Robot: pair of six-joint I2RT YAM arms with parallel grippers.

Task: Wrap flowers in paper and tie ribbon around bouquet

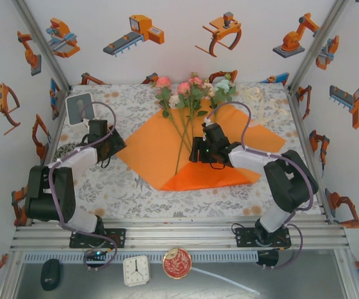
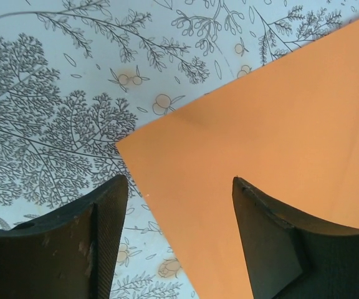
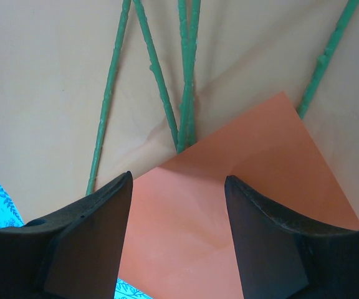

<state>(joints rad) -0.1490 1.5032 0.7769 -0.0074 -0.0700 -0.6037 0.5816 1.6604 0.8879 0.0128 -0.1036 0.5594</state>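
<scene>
I see my left fingers [image 2: 61,249] open over the left corner of the orange paper [image 1: 145,146]. My right fingers [image 3: 86,243] are open over its folded corner, which covers the stem ends of the flowers [image 3: 156,78].

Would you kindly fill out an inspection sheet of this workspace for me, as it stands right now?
Surface: floral tablecloth, flat.
Job's things: orange paper spread out, near corner folded over the stems; flowers lying on it, blooms far; ribbon loose at far right.
Clutter: clock, red tin, black mouse on the near ledge.
Claws: left claw open over the paper's left corner; right claw open above the fold.
Cables: left cable loops along its arm; right cable arcs over the paper.
Surroundings: walls printed with orange robots.
</scene>
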